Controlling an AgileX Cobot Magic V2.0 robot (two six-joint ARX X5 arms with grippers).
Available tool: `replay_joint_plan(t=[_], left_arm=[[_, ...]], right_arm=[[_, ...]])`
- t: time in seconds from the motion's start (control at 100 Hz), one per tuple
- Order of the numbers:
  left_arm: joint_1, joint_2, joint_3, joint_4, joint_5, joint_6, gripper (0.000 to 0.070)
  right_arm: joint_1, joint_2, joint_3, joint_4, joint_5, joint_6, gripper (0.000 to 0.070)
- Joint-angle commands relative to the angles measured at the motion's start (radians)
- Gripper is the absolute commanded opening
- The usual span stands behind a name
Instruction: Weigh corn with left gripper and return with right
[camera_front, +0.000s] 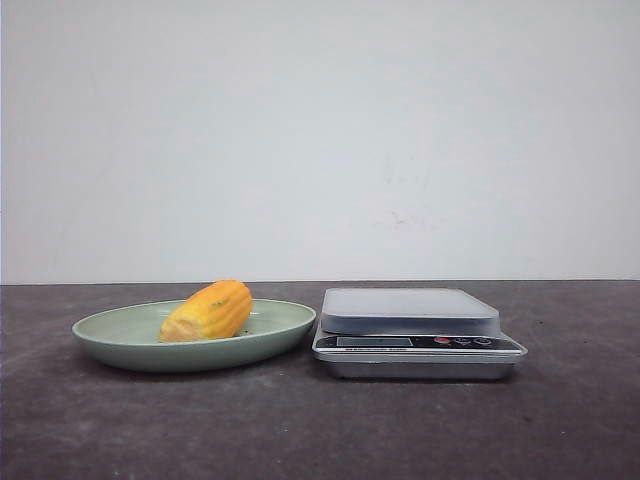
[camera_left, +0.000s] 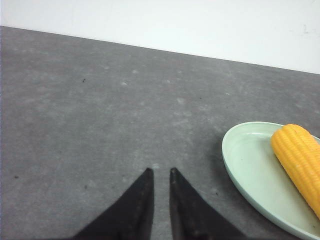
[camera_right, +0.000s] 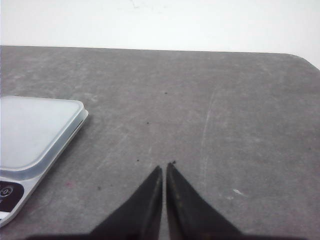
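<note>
An orange-yellow corn (camera_front: 207, 311) cob lies in a pale green plate (camera_front: 120, 330) on the left of a dark grey table (camera_front: 300, 430), just beside a silver digital scale (camera_front: 415, 330) to its right. The left gripper (camera_left: 161, 174) hovers over bare tabletop left of the plate, fingers nearly together and holding nothing. The right gripper (camera_right: 164, 167), pinched closed and empty, hangs to the right of the scale.

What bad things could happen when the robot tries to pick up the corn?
The corn is round and lies loose in the shallow green plate, so it might roll or slip away when pinched. The plate sits close beside the scale, so a nudge could push it into the scale. The left tool looks nearly closed and rests off to the plate's side; it likely has to open wider first, or it could just poke the corn.
</note>
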Motion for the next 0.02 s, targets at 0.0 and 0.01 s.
replay_joint_plan(t=[0.0, 0.01], left_arm=[[0.002, -0.001, -0.018, -0.004, 0.005, 0.009, 0.0016], [0.002, -0.001, -0.018, -0.004, 0.005, 0.009, 0.0016]], right_arm=[[-0.002, -0.002, -0.002, 0.008, -0.002, 0.003, 0.0007], [-0.002, -0.002, -0.002, 0.008, -0.002, 0.003, 0.0007]])
